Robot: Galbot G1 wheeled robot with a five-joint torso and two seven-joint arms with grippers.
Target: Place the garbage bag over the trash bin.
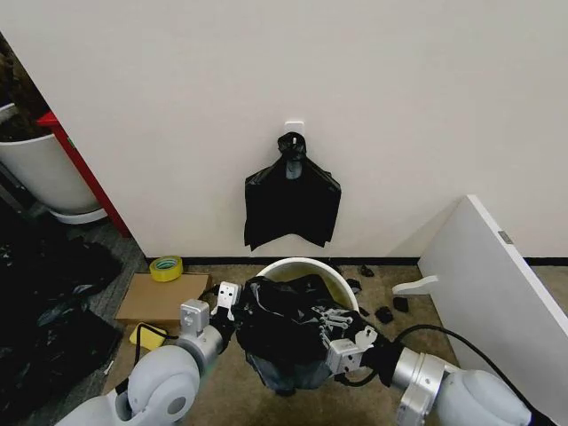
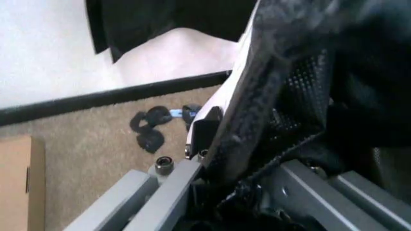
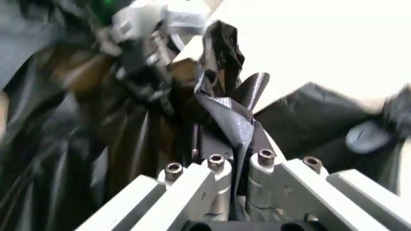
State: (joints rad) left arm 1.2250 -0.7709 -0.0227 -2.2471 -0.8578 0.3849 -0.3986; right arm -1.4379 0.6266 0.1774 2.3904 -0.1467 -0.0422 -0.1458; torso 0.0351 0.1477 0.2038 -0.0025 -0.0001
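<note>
low in the centre of the head view, both grippers stretch the garbage bag between them, seemingly to spread its mouth wide for the bin. the left gripper sits at lower centre-left, its fingers pinched shut on a fold of film. the right gripper at lower centre-right does likewise – its fingers clamp a twisted pleat. just behind, the trash bin shows its pale rim, half draped. farther back, a knotted black bundle hangs on the wall.
</note>
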